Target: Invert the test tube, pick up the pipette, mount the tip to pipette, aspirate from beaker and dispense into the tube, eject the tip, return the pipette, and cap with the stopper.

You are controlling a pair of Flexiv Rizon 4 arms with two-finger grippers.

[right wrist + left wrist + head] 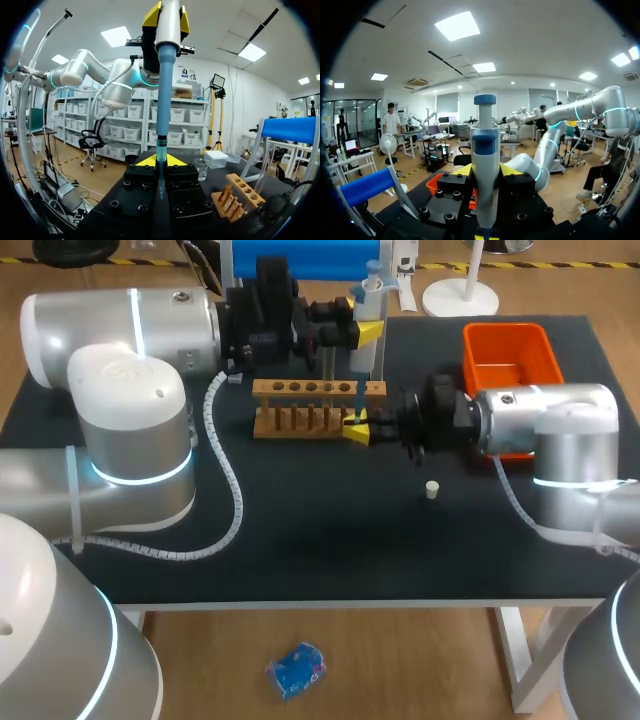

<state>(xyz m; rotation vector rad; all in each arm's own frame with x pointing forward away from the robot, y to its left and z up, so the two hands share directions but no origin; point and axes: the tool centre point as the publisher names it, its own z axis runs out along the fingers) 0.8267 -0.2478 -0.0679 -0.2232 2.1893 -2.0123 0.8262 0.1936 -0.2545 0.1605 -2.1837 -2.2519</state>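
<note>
My left gripper (pixel 369 333) is shut on the white pipette (pixel 368 310), holding it upright in front of the wooden rack (pixel 318 405). In the left wrist view the pipette (pixel 485 160) stands between the yellow fingertips (pixel 461 170). Its long blue tip (pixel 163 90) points straight down into the small clear pipette tip (pixel 160 150). My right gripper (pixel 160 161) is shut on that clear tip, held upright at the rack's right end (pixel 357 428). The glass beaker (pixel 201 169) stands just beyond my right gripper. The small white stopper (pixel 432 489) lies loose on the mat.
An orange bin (pixel 510 355) sits at the back right, partly behind my right arm. A blue roll on a stand (pixel 300 258) and a white round base (pixel 460 295) are at the back edge. A white ribbed cable (pixel 230 490) trails across the mat's left half.
</note>
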